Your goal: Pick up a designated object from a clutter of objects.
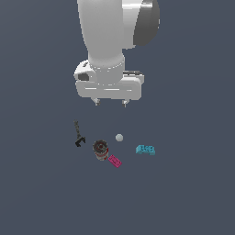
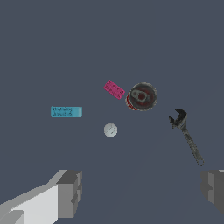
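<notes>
Jaws [image 1: 110, 103]: spread wide, holding nothing, raised above the clutter.
Cyan brick [image 1: 145, 149]: flat on the surface [image 1: 193, 193], studs up, well below the jaws and offset toward the exterior view's right.
Neighbours: ball [image 1: 119, 137] near it; pink brick [image 1: 114, 161] touching the can [image 1: 100, 148]; wrench [image 1: 78, 135] farthest away.

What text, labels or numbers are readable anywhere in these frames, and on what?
None readable.
Dark round can: red and grey marks on its top, too blurred to tell if they are text.
Cyan brick and pink brick: studs only, no lettering.
Wrench, white ball: no markings visible.
</notes>
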Controlling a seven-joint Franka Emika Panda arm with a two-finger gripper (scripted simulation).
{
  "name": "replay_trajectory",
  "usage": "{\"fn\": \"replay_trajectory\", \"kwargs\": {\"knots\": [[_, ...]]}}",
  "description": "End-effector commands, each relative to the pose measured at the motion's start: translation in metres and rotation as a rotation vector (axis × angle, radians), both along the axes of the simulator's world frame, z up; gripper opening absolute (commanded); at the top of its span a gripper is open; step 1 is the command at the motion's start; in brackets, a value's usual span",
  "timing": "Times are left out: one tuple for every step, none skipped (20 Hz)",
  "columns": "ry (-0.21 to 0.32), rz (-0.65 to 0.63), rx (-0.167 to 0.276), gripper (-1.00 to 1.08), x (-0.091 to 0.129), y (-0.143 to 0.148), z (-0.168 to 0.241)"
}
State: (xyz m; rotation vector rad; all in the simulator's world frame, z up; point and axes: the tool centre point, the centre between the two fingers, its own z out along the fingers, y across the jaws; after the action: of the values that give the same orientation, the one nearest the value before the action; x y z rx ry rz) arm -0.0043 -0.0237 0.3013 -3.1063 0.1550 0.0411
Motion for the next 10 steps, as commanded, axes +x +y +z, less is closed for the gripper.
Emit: {"fn": "replay_trajectory", "kwargs": {"knots": [[-0.001, 0.004, 0.0, 1.0, 0.0, 0.001, 0.0], [-0.001, 0.007, -0.001, 1.0, 0.001, 0.001, 0.0], [-0.001, 0.012, -0.001, 1.0, 0.001, 0.001, -0.001], [-0.001, 0.019, -0.002, 1.0, 0.002, 0.002, -0.002], [-0.001, 0.027, -0.003, 1.0, 0.002, 0.003, -0.004], [-0.001, 0.038, -0.004, 1.0, 0.003, 0.003, -0.005], [-0.001, 0.05, -0.005, 1.0, 0.004, 0.004, -0.007], [-0.002, 0.064, -0.007, 1.0, 0.005, 0.005, -0.008], [-0.002, 0.079, -0.009, 1.0, 0.007, 0.007, -0.011], [-0.002, 0.096, -0.011, 1.0, 0.008, 0.008, -0.013]]}}
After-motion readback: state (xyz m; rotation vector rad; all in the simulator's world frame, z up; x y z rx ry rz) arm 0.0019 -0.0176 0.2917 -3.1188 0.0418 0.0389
